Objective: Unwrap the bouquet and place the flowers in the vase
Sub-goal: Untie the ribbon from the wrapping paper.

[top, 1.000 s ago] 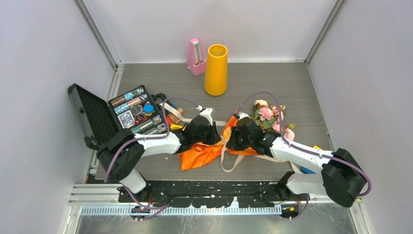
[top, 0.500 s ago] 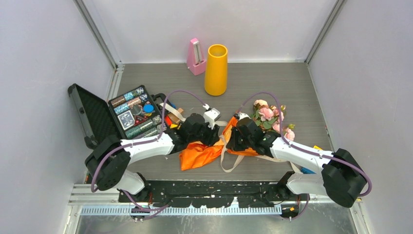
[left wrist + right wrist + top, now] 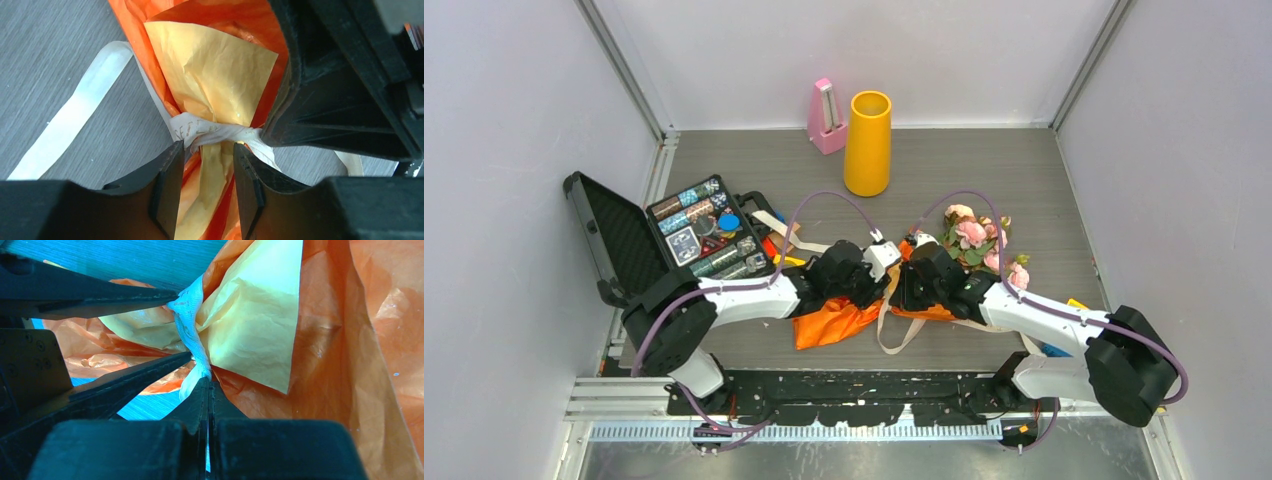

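Left tool [image 3: 207,150] has opened, seemingly straddling ribbon [image 3: 215,132].

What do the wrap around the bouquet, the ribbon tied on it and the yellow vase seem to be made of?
The wrap: thin coated paper or film, shiny orange with a paler yellow sheet inside; it holds sharp creases.
The ribbon: probably woven fabric; a fine weave shows, cream, faintly shiny.
The vase: smooth, plain yellow-orange, no strong glare; plastic or ceramic, I cannot tell which.
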Controlling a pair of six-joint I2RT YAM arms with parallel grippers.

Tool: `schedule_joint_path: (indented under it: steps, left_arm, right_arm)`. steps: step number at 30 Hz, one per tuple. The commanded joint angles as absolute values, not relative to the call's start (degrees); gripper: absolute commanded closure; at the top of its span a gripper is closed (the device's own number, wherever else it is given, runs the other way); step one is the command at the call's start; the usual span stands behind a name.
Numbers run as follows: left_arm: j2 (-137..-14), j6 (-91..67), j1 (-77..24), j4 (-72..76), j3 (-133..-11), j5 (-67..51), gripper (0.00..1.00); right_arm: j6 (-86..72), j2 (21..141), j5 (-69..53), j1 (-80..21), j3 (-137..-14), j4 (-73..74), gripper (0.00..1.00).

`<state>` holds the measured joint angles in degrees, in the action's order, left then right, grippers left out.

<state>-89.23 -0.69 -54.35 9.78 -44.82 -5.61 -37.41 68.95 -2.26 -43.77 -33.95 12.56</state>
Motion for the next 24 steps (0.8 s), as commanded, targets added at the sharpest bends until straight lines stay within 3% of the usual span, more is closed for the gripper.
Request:
schedule_joint_path:
  steps: [1,13,17,22,24]
  left_arm:
    - [-90.5,2.6,-54.8,14.7,-47.6,-4.3,0.57]
    - [-93.6,5.3,-55.6,17.0,-48.6,-5.6,0.54]
    - [-94.0,4.7,-55.6,18.3,-48.6,-6.9,0.69]
    - [-94.1,3.7,-55.6,19.0,-48.5,-7.4,0.97]
    - [-93.9,2.8,-55.6,18.9,-48.4,-6.6,1.00]
  right_arm:
    - [-37.6,68.0,-1.6,-44.0,-33.8,12.5,1.00]
    - [-37.7,69.3,-2.1,-44.0,-33.9,12.2,1.00]
    - [-37.8,69.3,-2.0,-44.0,-33.7,12.0,1.00]
    - [-37.9,69.0,-1.7,-44.0,-33.4,12.3,1.00]
    - [-37.9,68.6,-1.5,-44.0,-33.3,13.0,1.00]
